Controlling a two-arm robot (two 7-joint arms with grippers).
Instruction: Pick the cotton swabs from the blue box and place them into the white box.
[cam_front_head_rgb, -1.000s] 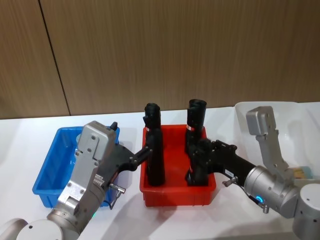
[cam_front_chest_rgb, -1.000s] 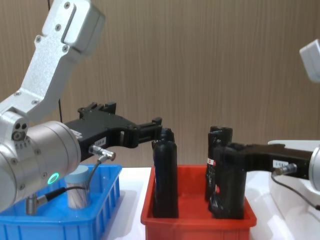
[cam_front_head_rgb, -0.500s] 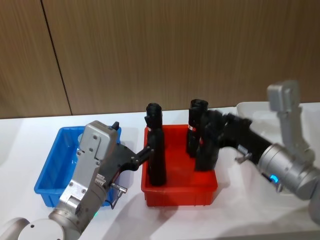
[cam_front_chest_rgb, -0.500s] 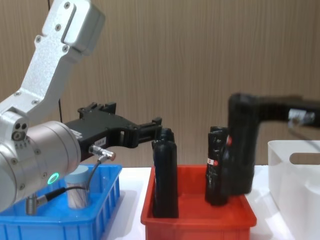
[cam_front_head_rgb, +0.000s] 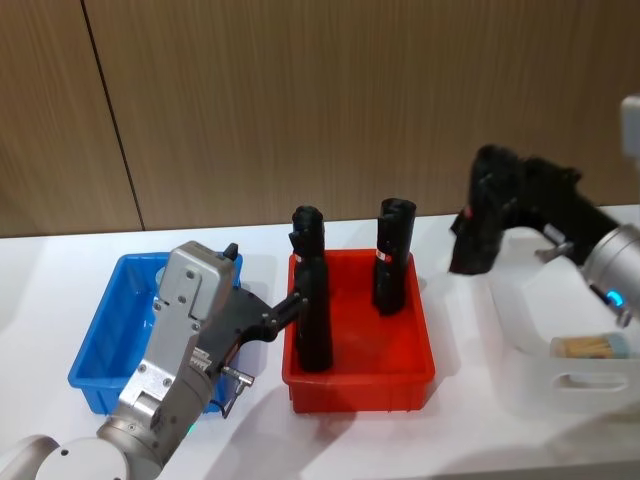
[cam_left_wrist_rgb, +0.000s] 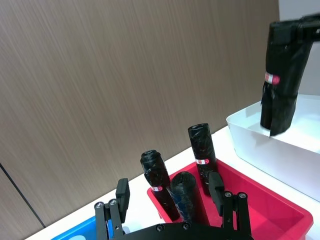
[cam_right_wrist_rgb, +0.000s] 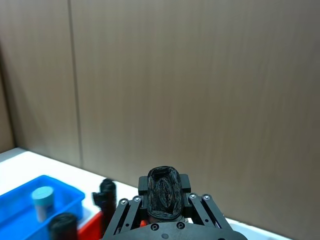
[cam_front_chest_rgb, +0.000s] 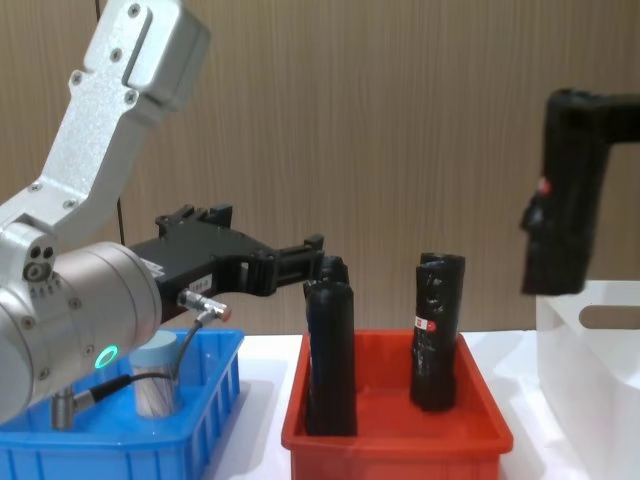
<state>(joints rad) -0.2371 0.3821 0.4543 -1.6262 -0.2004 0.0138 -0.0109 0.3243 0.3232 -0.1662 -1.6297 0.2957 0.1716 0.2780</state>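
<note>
One jar of cotton swabs (cam_front_chest_rgb: 155, 377) stands in the blue box (cam_front_chest_rgb: 120, 450), and the right wrist view shows the same jar (cam_right_wrist_rgb: 42, 198). Another jar of cotton swabs (cam_front_head_rgb: 590, 347) lies in the white box (cam_front_head_rgb: 530, 375). My left gripper (cam_front_head_rgb: 292, 303) hangs open between the blue box (cam_front_head_rgb: 95, 345) and the red bin (cam_front_head_rgb: 355, 385). My right gripper (cam_front_head_rgb: 492, 195) is shut on a black roll (cam_front_chest_rgb: 562, 220), not on cotton swabs. It holds the roll upright in the air above the white box's near-left edge (cam_front_chest_rgb: 590, 360).
Three black rolls (cam_front_head_rgb: 312, 300) (cam_front_head_rgb: 392, 255) stand upright in the red bin between the two boxes. A wooden wall runs behind the white table. Bare tabletop (cam_front_head_rgb: 350, 450) lies in front of the bins.
My right gripper has lifted a black roll out of the red bin and carried it up and to the right, over the white box. The left arm has stayed still.
</note>
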